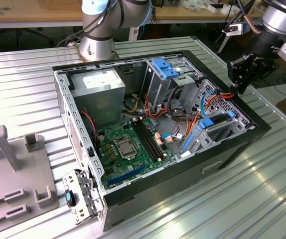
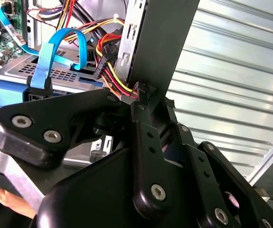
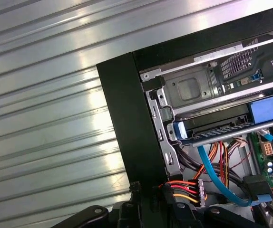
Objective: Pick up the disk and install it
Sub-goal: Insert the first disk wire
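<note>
From where I stand, the exterior view has the black tool (image 1: 239, 89), spread or pressed together I cannot tell, at the open black computer case's (image 1: 183, 184) rim, with the flat grey blue-railed disk (image 1: 217, 123) in its bay at seven o'clock from it, long axis eight-to-two.

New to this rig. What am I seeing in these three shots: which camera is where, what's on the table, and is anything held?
It is a single robot arm with a black end effector, its grasping part. The exterior view comes from a camera standing off the arm. Both wrist views come from cameras riding on the arm, so they look closely at whatever the end effector is near.

An opened computer case lies on the ribbed metal table, with a grey fixture at the exterior view's left. The end effector is at the case's edge, beside the red and yellow cables. I can't tell whether it grips anything. The disk, with its blue rails, appears to sit in a bay inside the case.
</note>
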Available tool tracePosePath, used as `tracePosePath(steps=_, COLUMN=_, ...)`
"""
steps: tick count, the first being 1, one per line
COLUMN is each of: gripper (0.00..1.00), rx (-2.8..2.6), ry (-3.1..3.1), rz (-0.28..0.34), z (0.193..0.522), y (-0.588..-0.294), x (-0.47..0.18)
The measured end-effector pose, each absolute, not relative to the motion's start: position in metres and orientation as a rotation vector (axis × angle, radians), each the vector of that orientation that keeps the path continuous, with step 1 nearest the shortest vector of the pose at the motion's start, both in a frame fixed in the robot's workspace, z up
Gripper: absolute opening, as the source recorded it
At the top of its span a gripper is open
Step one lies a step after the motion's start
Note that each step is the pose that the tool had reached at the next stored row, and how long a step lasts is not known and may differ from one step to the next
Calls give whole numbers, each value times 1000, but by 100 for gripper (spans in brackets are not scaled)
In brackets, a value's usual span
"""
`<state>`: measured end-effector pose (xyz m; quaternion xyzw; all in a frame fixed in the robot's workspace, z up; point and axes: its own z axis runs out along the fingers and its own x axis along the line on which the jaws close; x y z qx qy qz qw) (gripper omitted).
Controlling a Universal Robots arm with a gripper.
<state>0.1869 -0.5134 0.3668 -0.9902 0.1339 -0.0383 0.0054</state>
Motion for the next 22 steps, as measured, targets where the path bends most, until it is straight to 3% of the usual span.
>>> tracePosePath(steps=11, gripper=30, rx=-3100, ry=419, rz=-120, z=366, y=-513, x=186)
tracePosePath(steps=15, gripper=17, rx=-3100, ry=419, rz=-120, z=366, y=-513, x=186)
tracePosePath(steps=22, gripper=17, rx=-3100, ry=419, rz=-120, z=367, y=-513, x=186)
